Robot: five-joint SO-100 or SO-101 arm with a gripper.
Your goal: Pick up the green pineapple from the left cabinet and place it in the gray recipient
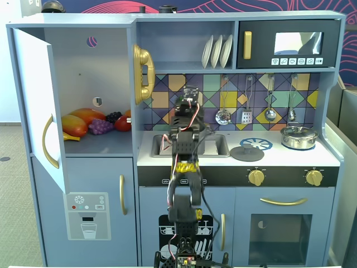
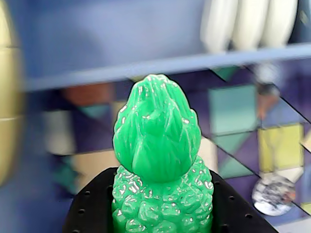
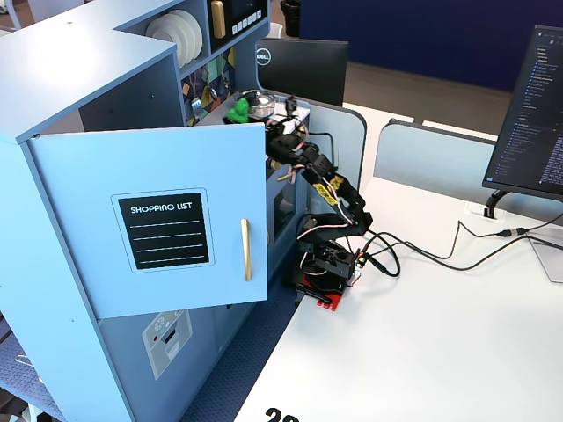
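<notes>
One bright-green, bumpy toy pineapple (image 2: 158,160) fills the wrist view, standing upright with its leafy top pointing up, and the black two-finger claw (image 2: 163,213) is pinched onto its lower body, a dark finger (image 2: 90,211) hugging each side. Behind it, blurred, sit the patchwork tile wall and three white plates (image 2: 248,22) on a shelf. From the front fixed view the black arm (image 1: 184,167) rises in front of the toy kitchen and hides the fruit completely; its wrist is up over the sink area, right of the gold toy telephone (image 1: 143,72). Over on the left, the tall light-blue cabinet (image 1: 89,61) stands with its door (image 1: 36,111) swung wide open, and orange, red and purple toy fruit (image 1: 95,123) lie on its shelf. The side fixed view catches the pineapple (image 3: 237,109) as a small green blob held high above the counter, clear of the cabinet, with the shopping-list door (image 3: 167,229) open in the foreground. A shiny silver lidded pot (image 1: 299,137) rests on the stove at the right, and a dark gray round lid (image 1: 247,153) lies flat beside the sink.
</notes>
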